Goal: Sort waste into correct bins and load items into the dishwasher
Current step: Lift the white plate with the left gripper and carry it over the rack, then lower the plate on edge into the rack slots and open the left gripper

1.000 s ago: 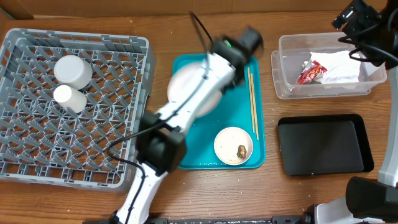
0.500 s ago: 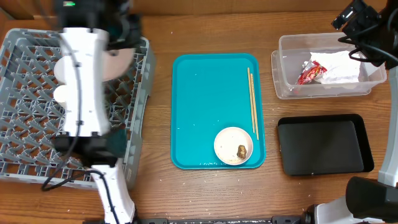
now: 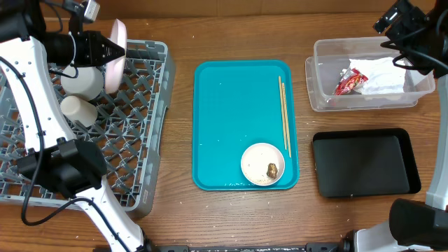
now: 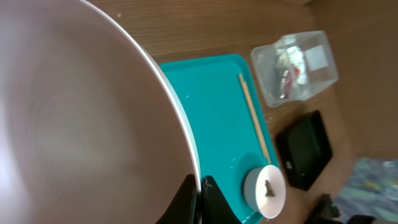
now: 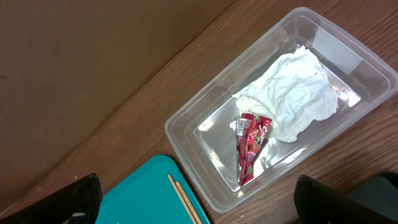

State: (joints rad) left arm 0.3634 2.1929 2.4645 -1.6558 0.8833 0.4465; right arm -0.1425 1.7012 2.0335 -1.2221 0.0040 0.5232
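Ahead of the left fingers [image 3: 105, 49], clenched on its rim, the plate [image 3: 117, 43] hangs edge-on over the rack [image 3: 159, 105]; a slip could strike the bowl [image 3: 82, 79] beside them; right fingers [image 5: 78, 199] gape empty.

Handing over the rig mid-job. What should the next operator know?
Left end effector: shut on the large plate, held on edge over the dish rack.
Right end effector: open, above the clear tub.
Done: wrapper and napkin in the tub; two white dishes in the rack.
Left: seat the plate; empty the brown lump from the small bowl, probably into the black tray; rack bowl and chopsticks from the teal tray.
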